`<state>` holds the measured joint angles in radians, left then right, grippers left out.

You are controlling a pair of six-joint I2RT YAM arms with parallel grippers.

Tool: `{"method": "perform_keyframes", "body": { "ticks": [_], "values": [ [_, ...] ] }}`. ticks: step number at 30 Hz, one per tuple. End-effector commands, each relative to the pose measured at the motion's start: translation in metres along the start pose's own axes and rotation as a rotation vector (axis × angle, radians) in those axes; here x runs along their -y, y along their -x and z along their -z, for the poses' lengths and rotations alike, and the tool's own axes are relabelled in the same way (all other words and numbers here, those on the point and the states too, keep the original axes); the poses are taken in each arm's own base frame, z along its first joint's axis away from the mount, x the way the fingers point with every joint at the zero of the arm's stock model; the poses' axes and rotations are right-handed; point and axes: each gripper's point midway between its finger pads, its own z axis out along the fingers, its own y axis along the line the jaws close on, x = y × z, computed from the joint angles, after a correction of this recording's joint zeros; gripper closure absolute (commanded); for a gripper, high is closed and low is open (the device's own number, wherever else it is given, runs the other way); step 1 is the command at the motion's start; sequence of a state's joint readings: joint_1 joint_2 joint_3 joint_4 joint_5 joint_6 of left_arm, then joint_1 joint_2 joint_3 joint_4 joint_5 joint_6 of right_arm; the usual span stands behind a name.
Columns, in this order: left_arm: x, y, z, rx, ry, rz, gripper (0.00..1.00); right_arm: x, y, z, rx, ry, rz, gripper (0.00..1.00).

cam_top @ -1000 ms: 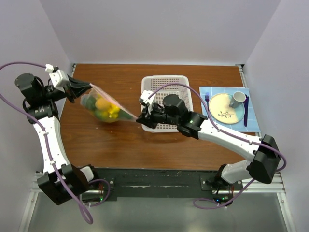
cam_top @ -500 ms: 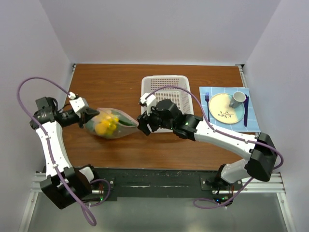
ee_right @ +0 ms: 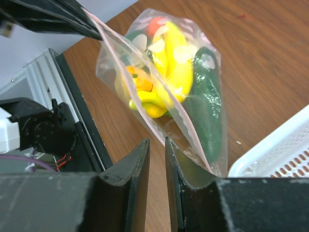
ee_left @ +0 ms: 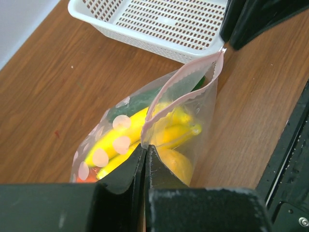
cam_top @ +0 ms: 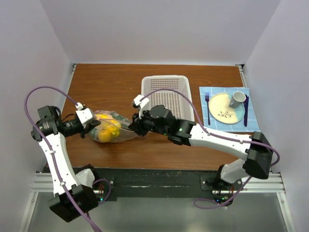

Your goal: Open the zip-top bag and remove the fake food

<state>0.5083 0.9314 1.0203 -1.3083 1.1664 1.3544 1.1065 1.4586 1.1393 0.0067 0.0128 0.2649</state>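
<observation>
The zip-top bag [cam_top: 112, 129] lies on the wood between my two grippers, its pink strip partly parted. My left gripper [cam_top: 92, 126] is shut on the strip's left end, as the left wrist view [ee_left: 145, 150] shows. Inside the bag [ee_left: 193, 116] are a yellow banana [ee_left: 140, 125], a green cucumber [ee_left: 145, 99] and a lemon [ee_left: 176, 166]. My right gripper [cam_top: 133, 124] is at the bag's right corner. In the right wrist view its jaws [ee_right: 157, 145] stand a narrow gap apart with bare wood between them. The bag [ee_right: 145, 92] drapes over the right finger. Banana [ee_right: 174, 53], cucumber [ee_right: 205, 106] and red tomato [ee_right: 155, 24] show through.
The white perforated basket [cam_top: 164, 77] stands just behind the right gripper and shows in the left wrist view [ee_left: 159, 21]. A blue mat [cam_top: 205, 118] at the right holds a cream plate [cam_top: 223, 113], grey mug [cam_top: 236, 99] and cutlery. The table's front edge is close by.
The bag came from the back left toward the front of the table. Both grippers drew closer together, so the bag went from stretched to slack. The right jaws no longer pinch its corner.
</observation>
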Motion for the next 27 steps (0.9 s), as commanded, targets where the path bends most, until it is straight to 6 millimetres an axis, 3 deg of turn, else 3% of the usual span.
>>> {"method": "perform_keyframes", "body": {
  "ticks": [1, 8, 13, 18, 19, 20, 23, 27],
  "values": [
    [-0.003, 0.021, 0.006, 0.033, 0.022, -0.047, 0.96, -0.012, 0.013, -0.015, 0.056, 0.032, -0.054, 0.79],
    [0.003, 0.025, 0.004, 0.042, 0.008, -0.047, 0.96, -0.013, 0.013, -0.030, 0.060, 0.029, -0.074, 0.80],
    [0.018, 0.009, -0.004, 0.024, -0.032, -0.025, 0.97, -0.014, 0.023, -0.033, 0.097, 0.026, -0.093, 0.78],
    [0.027, 0.009, -0.008, 0.032, -0.070, -0.010, 0.95, -0.013, 0.017, -0.039, 0.085, 0.025, -0.112, 0.76],
    [0.029, 0.010, -0.009, 0.035, -0.073, 0.001, 0.92, -0.012, 0.010, -0.044, 0.068, 0.023, -0.121, 0.76],
    [0.030, 0.011, -0.009, 0.039, -0.079, 0.004, 0.82, -0.013, 0.006, -0.045, 0.058, 0.026, -0.125, 0.76],
    [0.030, 0.017, -0.008, 0.041, -0.079, 0.007, 0.63, -0.013, -0.010, -0.053, 0.015, 0.029, -0.150, 0.76],
    [0.017, 0.027, -0.004, 0.021, -0.059, 0.020, 0.53, -0.014, -0.030, -0.056, -0.024, 0.025, -0.175, 0.69]
  ]
}}
